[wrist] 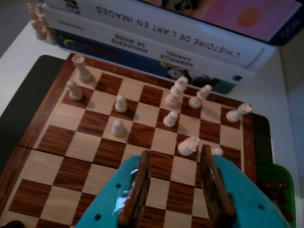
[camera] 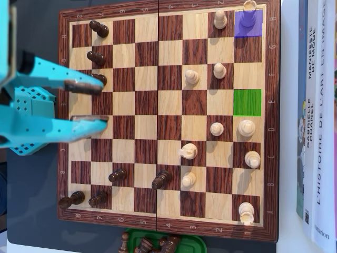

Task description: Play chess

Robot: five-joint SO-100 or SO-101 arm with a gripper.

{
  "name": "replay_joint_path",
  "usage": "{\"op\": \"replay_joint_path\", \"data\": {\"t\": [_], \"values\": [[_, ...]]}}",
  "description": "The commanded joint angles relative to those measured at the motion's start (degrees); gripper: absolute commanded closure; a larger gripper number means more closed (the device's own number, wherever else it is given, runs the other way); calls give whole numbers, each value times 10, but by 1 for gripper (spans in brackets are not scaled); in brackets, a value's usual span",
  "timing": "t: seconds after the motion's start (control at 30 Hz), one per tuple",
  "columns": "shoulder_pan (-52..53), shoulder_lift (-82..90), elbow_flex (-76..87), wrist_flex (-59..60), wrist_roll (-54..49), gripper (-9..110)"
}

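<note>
Teal pincer [camera: 90, 103], parted and empty, partly covers a dark pawn [camera: 100, 78].

You have ten white pieces [camera: 191, 76] on the board [camera: 221, 227] and seven dark pieces [camera: 161, 179], one of them half hidden under the hand [camera: 102, 103] at nine o'clock. One square is purple [camera: 247, 29] and one is green [camera: 247, 103]. One tray [camera: 195, 243] at six o'clock holds more dark men, too crowded to count.

We see our teal arm enter the overhead view from nine o'clock, its pincer [camera: 89, 103] spread wide, gripping nothing.
</note>
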Motion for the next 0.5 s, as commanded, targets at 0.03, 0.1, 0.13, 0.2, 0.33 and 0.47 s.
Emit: {"op": "replay_joint_path", "data": {"t": [0.03,0.1,0.13,0.2,0.33,0.47], "values": [[-18,-25,-43,0,-4,86],[-27,-40,-53,0,-4,86],[-33,-47,-59,0,-4,86],[-47,-65,-72,0,-5,86],[-72,-105,-95,0,-5,86],[-101,-142,-111,0,-5,86]]}}
